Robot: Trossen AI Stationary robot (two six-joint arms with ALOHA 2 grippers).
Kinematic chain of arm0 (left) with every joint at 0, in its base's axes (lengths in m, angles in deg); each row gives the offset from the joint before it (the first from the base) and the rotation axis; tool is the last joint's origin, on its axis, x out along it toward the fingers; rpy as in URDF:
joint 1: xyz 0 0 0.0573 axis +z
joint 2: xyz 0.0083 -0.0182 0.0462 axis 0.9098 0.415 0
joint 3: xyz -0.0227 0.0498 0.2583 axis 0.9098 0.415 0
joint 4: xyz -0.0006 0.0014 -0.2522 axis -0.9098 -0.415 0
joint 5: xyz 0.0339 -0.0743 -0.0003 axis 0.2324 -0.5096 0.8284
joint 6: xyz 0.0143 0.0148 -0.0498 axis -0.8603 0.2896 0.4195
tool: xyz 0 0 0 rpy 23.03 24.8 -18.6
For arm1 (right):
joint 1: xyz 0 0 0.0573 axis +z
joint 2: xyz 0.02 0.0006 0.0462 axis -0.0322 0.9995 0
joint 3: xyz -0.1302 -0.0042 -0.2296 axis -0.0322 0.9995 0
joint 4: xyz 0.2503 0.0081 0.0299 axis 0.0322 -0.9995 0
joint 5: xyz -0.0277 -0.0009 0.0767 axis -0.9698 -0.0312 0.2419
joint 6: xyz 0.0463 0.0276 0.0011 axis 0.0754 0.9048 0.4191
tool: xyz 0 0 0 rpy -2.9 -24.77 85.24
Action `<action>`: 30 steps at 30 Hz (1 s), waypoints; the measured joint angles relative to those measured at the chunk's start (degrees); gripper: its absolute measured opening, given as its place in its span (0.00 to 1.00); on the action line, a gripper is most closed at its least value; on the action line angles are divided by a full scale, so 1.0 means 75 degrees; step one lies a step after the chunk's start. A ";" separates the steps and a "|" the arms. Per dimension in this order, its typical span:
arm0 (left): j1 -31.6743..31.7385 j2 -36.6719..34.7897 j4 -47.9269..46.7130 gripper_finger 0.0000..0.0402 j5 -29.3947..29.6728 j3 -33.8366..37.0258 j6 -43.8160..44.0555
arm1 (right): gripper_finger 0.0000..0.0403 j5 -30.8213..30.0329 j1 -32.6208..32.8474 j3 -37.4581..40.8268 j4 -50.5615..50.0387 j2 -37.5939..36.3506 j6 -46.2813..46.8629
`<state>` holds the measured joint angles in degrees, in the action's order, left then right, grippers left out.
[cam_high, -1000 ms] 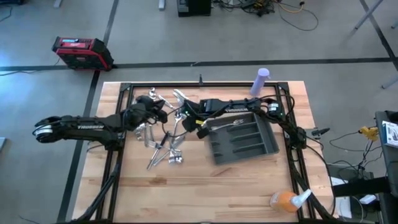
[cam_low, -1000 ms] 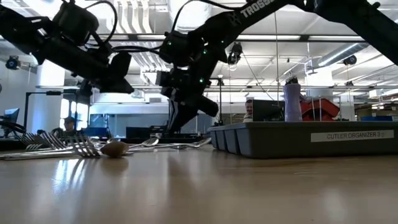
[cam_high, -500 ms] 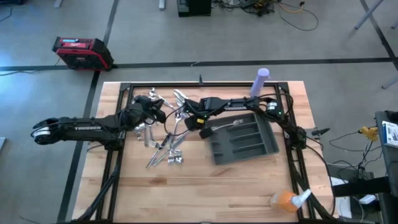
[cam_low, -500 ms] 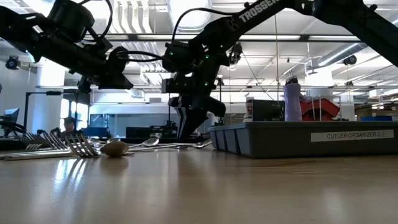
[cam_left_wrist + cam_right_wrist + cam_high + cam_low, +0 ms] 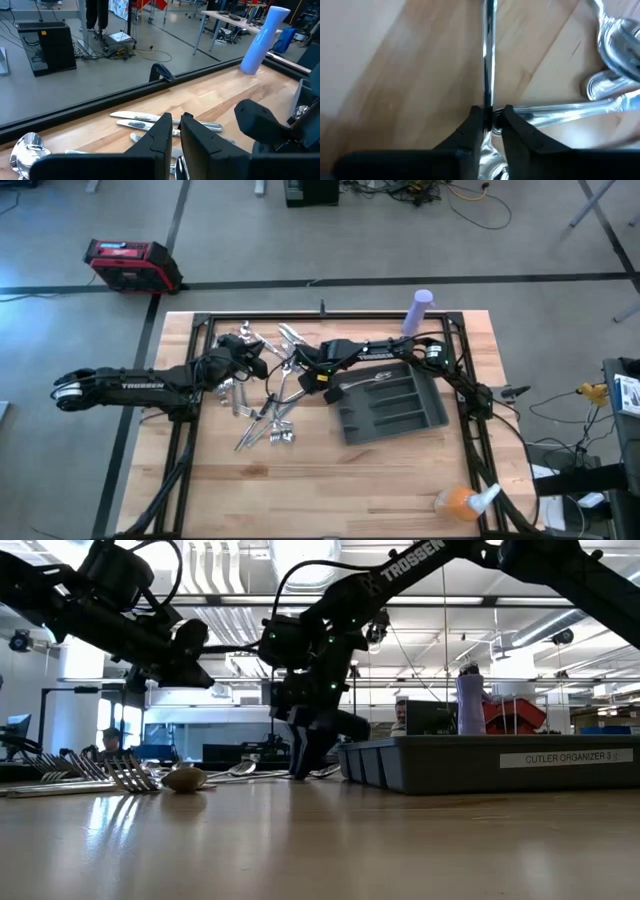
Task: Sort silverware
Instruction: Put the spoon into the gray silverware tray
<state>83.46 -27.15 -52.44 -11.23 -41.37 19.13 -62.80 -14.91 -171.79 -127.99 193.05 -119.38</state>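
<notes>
Scattered silverware (image 5: 268, 415) crowds the right gripper (image 5: 302, 379), the tray (image 5: 392, 408) just beside it, bare table (image 5: 330, 490) beyond.

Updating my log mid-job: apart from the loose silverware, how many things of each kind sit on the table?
Dark grey organizer tray: 1
Purple cylinder: 1
Orange spray bottle: 1
Total: 3
The silverware is too tangled to count; the right claw pinches one piece, the left claw hovers above the pile.
</notes>
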 joint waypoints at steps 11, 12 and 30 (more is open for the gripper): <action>0.0000 0.0018 0.0039 0.06 0.0014 0.0000 0.0006 | 0.01 -0.0133 0.0008 0.0050 -0.0142 -0.0215 -0.0181; 0.0000 0.0024 0.0037 0.06 0.0014 0.0000 0.0009 | 0.01 -0.0132 0.0038 0.0060 -0.0122 -0.0252 -0.0206; -0.0006 0.0033 0.0104 0.06 0.0023 0.0000 0.0003 | 0.00 0.0858 0.0388 0.0068 0.0632 -0.0356 -0.0122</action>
<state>83.41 -26.90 -51.66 -11.06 -41.37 19.15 -56.37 -12.00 -171.28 -123.25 190.38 -120.29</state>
